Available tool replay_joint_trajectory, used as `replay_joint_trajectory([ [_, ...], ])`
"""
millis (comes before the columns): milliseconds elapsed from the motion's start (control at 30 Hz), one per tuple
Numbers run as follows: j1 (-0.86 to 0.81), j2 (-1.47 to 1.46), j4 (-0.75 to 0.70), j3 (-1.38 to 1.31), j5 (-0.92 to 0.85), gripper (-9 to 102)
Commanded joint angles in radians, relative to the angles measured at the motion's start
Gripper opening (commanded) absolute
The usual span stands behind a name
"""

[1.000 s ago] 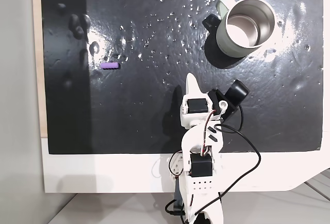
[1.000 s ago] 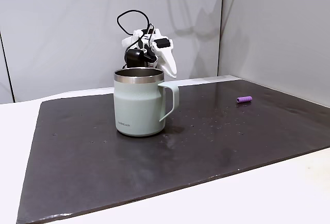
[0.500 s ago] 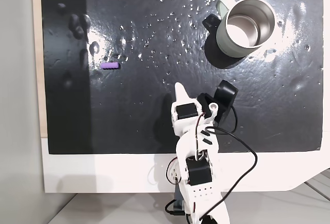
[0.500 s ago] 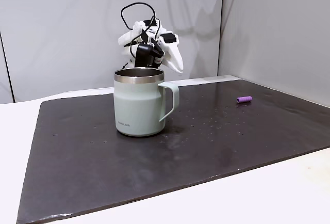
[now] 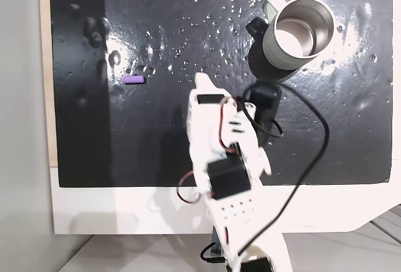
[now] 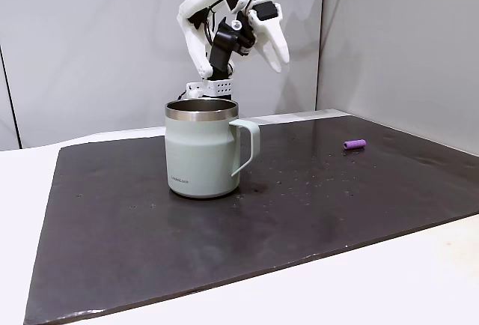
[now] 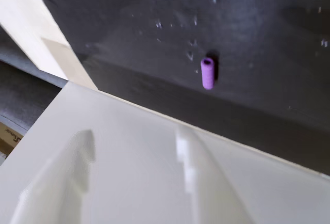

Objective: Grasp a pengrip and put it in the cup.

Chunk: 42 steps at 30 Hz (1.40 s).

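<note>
In the top-down fixed view, the purple pengrip lies on the dark mat at the left, untouched. To its right, the arm has lifted and swung toward it over the last 1 second, its white gripper now nearer the pengrip's level. Whether its jaws stand apart or closed I cannot tell; they hold nothing. At far right stands the cup, still empty. In the side fixed view the gripper has risen well above the cup. The reach is beginning; grasping remains.
</note>
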<state>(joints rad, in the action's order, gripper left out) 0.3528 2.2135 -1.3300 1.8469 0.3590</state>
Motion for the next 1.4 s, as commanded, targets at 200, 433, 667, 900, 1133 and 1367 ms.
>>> replay_joint_trajectory([
  [200, 0.074, -0.411, -0.114, -0.453, 0.133, 25],
  [433, 0.104, -0.686, -0.12, -0.709, 0.146, 27],
  [667, 0.183, -0.902, -0.118, -0.868, 0.146, 27],
  [900, 0.238, -1.077, -0.114, -0.953, 0.16, 27],
  [1133, 0.285, -1.229, -0.106, -1.032, 0.163, 28],
  [1367, 0.339, -1.321, -0.104, -1.078, 0.164, 28],
])
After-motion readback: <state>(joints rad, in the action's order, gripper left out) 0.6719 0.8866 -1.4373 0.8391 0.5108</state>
